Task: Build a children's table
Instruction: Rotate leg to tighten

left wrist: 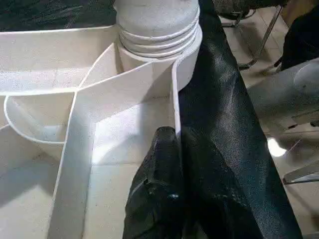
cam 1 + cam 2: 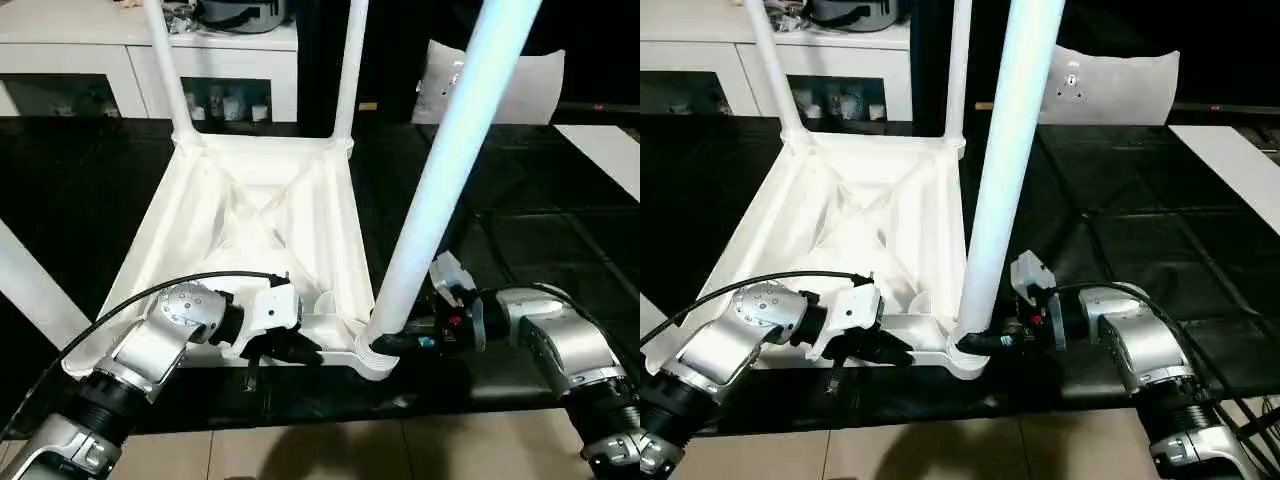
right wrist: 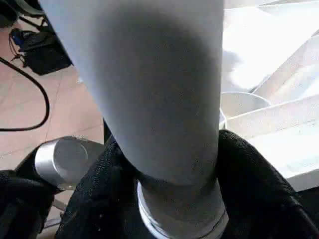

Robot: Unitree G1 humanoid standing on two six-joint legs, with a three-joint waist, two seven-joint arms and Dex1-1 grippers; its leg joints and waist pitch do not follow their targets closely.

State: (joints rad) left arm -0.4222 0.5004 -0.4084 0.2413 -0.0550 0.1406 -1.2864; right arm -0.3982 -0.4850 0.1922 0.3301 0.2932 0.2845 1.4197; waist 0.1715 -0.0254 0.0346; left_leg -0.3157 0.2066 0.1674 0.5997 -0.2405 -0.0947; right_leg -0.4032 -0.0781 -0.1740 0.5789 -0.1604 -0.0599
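Note:
The white table top (image 2: 260,215) lies upside down on the black surface, ribbed side up. Two legs (image 2: 168,70) (image 2: 350,70) stand in its far corner sockets. A third leg (image 2: 440,170) rises from the near right socket (image 1: 157,30), and my right gripper (image 2: 385,342) is shut around its base, a black finger (image 3: 99,199) on each side of the tube (image 3: 149,89). My left gripper (image 2: 295,348) is shut on the near rim wall (image 1: 175,114), just left of that socket. A fourth leg (image 2: 35,290) slants at the near left, its base hidden.
A white cabinet (image 2: 100,50) with shelves stands at the back left. A white panel (image 2: 500,85) leans at the back right, and a white board (image 2: 610,150) lies at the far right. Tiled floor (image 2: 330,450) begins just past the near edge of the black surface.

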